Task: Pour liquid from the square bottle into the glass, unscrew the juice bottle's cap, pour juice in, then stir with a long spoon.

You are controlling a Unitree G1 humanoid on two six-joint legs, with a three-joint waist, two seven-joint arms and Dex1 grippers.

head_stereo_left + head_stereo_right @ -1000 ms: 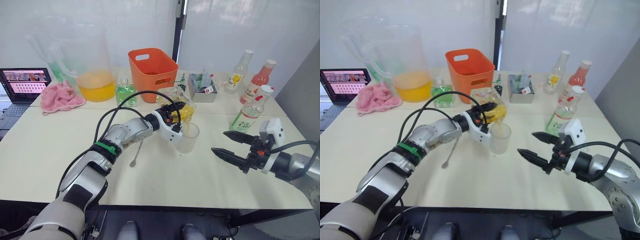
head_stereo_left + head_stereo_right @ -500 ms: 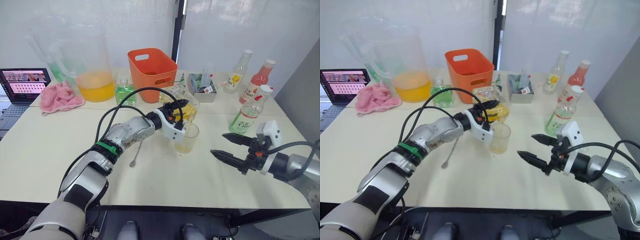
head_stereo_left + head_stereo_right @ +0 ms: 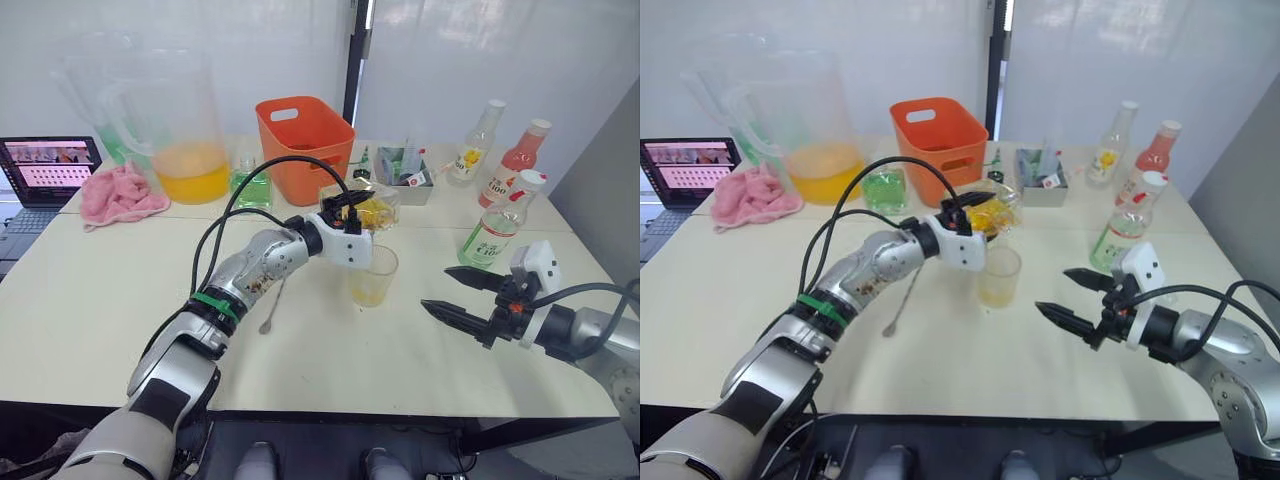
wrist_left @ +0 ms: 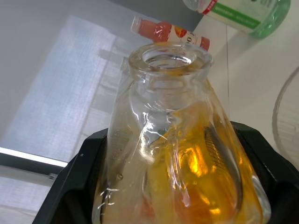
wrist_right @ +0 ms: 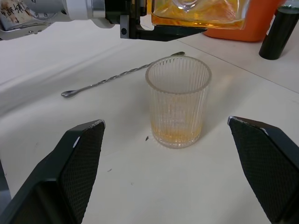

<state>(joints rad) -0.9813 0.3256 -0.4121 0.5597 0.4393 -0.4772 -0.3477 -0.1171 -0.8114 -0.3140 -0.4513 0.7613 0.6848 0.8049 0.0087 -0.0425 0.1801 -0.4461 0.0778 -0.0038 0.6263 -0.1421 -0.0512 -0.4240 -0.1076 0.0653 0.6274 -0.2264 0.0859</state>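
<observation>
A pale table (image 3: 90, 300) stands before white translucent wall panels, with a laptop (image 3: 45, 170) at its far left edge. Along the back sit a pink cloth (image 3: 120, 195), a big pitcher (image 3: 175, 125) of orange liquid, a green flask (image 3: 250, 183), an orange bin (image 3: 305, 135) and a small grey box (image 3: 407, 185). Three bottles (image 3: 500, 225) cluster near the far right edge.

The left gripper (image 3: 352, 212) is clamped around the square bottle (image 3: 372, 212), held tilted above the glass (image 3: 373, 276), mouth open. The glass stands mid-table with a little amber liquid in its bottom. The spoon (image 3: 272, 310) lies flat just left of it. The right gripper (image 3: 458, 296) hovers low, fingers spread wide and empty, right of the glass. The front of the table is bare.
</observation>
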